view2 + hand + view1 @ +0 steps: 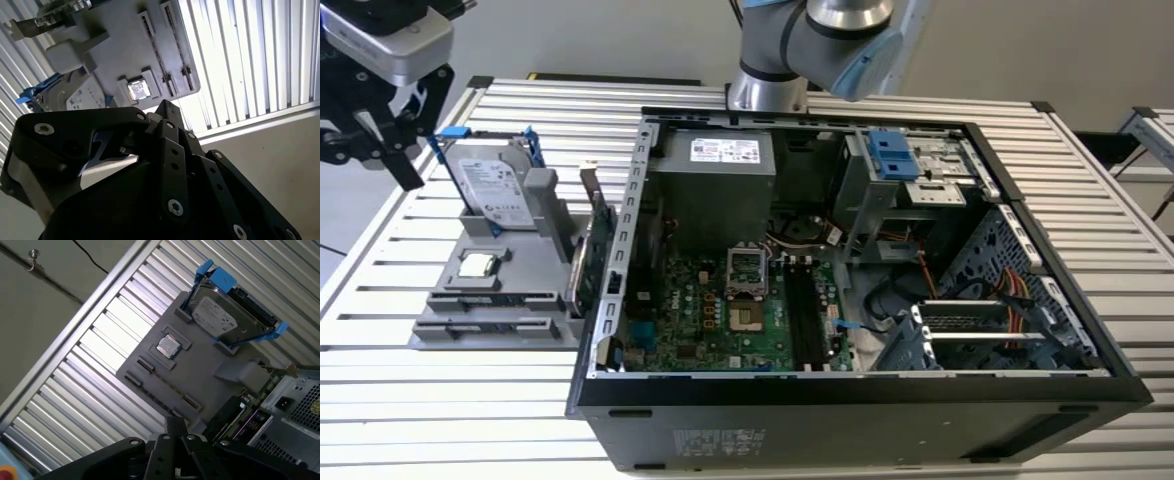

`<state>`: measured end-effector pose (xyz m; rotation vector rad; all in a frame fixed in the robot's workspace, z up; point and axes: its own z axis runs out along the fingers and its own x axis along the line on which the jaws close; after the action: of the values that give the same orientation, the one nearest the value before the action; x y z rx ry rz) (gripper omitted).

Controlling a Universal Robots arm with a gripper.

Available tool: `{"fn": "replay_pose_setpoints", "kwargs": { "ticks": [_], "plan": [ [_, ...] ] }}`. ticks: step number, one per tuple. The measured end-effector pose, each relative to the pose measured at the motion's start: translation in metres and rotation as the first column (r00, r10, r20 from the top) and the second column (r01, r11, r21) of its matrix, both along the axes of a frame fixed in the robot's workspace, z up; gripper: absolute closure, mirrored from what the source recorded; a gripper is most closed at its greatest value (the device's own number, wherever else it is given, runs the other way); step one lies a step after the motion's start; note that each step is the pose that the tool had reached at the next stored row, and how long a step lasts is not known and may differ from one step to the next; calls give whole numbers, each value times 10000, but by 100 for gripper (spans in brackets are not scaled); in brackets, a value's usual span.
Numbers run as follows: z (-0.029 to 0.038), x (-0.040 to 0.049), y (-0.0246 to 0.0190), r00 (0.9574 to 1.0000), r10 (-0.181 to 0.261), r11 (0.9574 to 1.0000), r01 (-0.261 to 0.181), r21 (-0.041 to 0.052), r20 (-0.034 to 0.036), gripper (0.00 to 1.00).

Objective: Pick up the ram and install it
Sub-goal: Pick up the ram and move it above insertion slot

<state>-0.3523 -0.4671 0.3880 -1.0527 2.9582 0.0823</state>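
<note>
In the grey holder's slot, beside the chip, the ram seemed to sit as a thin dark strip. If you came down skewed, you risked clipping the upright hard drive nearby or twisting the stick. Your tool hung above the bench, apart from the holder; it was closed.

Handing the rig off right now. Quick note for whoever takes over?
Pincer: closed, empty, hanging off the exterior view's left of the grey parts holder.
Ram: too small to make out, whether in the holder's grooves or in the open PC case.
Done: nothing that shows.
Left: apparently both pickup and install.
</note>
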Motion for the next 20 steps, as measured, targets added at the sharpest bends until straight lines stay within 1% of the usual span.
{"fn": "replay_pose_setpoints", "kwargs": {
  "ticks": [5,10,20],
  "plan": [
    [0,0,0,9994,340,9994,-340,-1,0,100],
    [0,0,0,9979,655,9979,-655,-1,-1,100],
    [0,0,0,9923,1239,9923,-1239,-1,0,100]
  ]
}}
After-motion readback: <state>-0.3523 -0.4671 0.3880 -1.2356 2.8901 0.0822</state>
